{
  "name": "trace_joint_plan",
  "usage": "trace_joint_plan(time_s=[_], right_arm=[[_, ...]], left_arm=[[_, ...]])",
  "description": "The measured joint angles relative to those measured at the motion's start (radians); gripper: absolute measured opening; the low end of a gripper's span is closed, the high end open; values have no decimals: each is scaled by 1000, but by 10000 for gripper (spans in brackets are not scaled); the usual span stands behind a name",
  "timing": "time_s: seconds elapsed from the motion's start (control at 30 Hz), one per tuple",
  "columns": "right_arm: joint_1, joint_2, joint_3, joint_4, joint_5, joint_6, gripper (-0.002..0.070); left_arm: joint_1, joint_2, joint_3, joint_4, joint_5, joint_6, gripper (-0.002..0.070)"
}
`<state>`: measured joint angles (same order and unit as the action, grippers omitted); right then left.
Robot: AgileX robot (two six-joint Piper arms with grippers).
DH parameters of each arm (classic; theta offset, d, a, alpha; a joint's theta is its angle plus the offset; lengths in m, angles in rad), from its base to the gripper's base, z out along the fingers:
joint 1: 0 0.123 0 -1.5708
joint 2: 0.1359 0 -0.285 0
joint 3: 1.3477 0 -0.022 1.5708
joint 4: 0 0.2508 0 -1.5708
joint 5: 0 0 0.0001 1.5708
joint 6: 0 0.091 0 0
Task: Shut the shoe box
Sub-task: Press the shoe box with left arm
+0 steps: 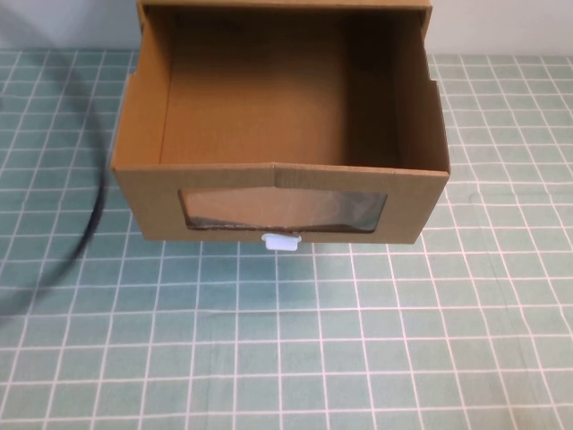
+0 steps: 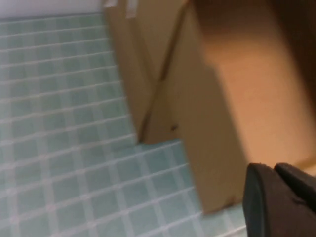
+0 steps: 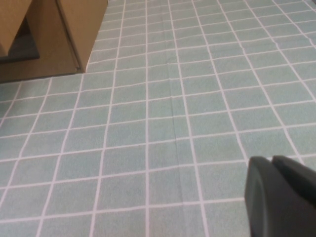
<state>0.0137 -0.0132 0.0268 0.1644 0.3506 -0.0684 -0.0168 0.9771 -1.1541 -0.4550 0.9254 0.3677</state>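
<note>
The shoe box [image 1: 280, 199] looks light and stiff; I would push its front panel. My left end effector [image 2: 281, 197] beside it and right end effector [image 3: 281, 197] over the desk [image 1: 358, 358]: grip state untellable.

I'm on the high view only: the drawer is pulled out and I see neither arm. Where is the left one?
Observer: The left pincer is in view on the left wrist camera, close to the shoe box, by the front corner of its pulled-out part on the robot's left. I can't tell whether it touches the cardboard.
Operator: And the right one?
Observer: The right pincer is over the bare green mat, clear of the box; only a corner of cardboard shows at the edge of its wrist view.
Operator: Is either one carrying anything?
Observer: Nothing shows in either pincer.
</note>
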Motion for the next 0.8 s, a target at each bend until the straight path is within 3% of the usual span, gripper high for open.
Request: trace_joint_plan(time_s=[0.13, 0.43, 0.8], right_arm=[[0, 0, 0, 0, 0, 0, -12], [0, 0, 0, 0, 0, 0, -12], [0, 0, 0, 0, 0, 0, -12]], left_arm=[[-12, 261, -267, -140, 65, 140, -5], [-139, 714, -735, -161, 85, 198, -5], [-179, 921, -942, -147, 54, 205, -5]])
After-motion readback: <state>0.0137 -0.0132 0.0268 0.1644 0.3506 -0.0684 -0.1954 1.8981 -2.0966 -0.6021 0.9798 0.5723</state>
